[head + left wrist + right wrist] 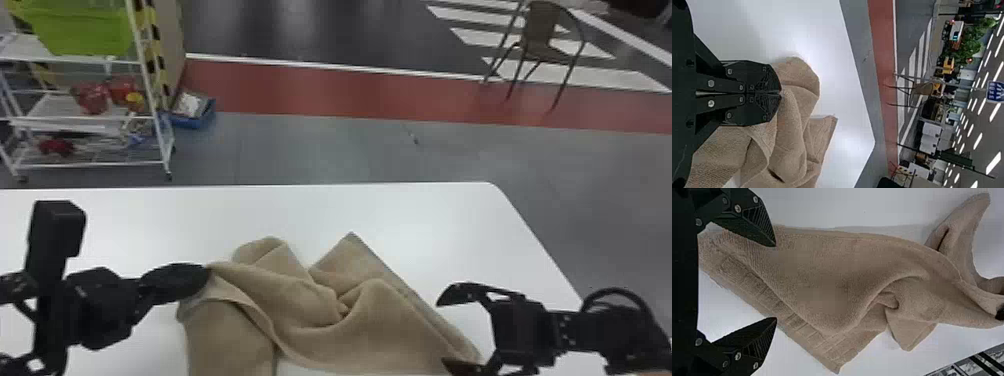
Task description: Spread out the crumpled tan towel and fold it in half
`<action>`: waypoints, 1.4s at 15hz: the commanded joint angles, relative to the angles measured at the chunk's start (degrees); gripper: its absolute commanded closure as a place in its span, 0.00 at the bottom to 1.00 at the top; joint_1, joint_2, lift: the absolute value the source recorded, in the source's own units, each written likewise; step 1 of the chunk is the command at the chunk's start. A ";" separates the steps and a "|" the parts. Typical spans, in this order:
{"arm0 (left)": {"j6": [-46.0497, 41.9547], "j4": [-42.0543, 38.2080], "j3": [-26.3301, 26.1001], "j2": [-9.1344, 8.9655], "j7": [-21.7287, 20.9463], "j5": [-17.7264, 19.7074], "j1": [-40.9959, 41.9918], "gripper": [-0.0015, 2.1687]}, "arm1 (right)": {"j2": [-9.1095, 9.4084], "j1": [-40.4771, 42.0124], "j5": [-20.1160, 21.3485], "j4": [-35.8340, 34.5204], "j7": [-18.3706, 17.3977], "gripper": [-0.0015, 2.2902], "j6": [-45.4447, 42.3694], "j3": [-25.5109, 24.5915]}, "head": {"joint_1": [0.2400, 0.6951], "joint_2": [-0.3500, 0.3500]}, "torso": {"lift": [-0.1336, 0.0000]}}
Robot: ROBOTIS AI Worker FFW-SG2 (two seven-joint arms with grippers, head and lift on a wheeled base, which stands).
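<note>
Tabletop [400, 215]: white, with a rounded far right corner. The towel [375, 325] is laid across its near middle, well short of the far edge, its near portion running out of the head view. Condition: crumpled, one corner [351, 242] pointing toward the far edge, folds [345, 310] bunched at the centre.

Left gripper [207, 270]: fingers together, pinching the towel's raised left end. Right gripper [776, 282]: fingers well apart, either side of the towel's right end, nothing clamped. A ribbed border [801, 325] runs along that end.

Assessment: spreading is in hand; folding not begun. The right gripper should come low and square to the border, taking a single layer near the corner of that end; a deeper bite would likely trap doubled cloth. The left should hold firm until the right has closed, then both should draw apart evenly, low over the tabletop, to open the central folds. Risk: a one-sided pull may drag the bundle.
</note>
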 commanded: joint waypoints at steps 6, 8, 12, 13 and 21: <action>-0.01 0.52 1.46 -0.24 0.02 -0.02 0.00 0.93 | -2.06 2.56 1.29 0.07 0.19 0.17 -0.62 -1.66 | 1.00 0.19 | 0.09; -0.01 0.52 1.46 -0.24 0.02 -0.11 0.09 0.93 | -2.24 2.56 2.25 0.16 0.19 0.18 -0.80 -1.22 | 1.00 0.18 | 0.09; -0.01 0.61 1.46 -0.24 0.02 -0.02 0.18 0.93 | -2.68 2.56 2.96 0.42 0.19 0.46 -0.80 -0.95 | 1.00 0.17 | 0.09; -0.01 0.70 1.46 -0.24 0.11 0.07 0.18 0.93 | -2.86 2.56 2.96 0.42 0.19 0.65 -1.15 -0.86 | 1.00 0.17 | 0.09; -0.01 0.61 1.03 -0.24 0.02 -0.11 0.44 0.93 | -3.21 0.53 -11.81 1.21 0.19 0.96 1.49 -4.56 | 1.00 0.18 | 0.09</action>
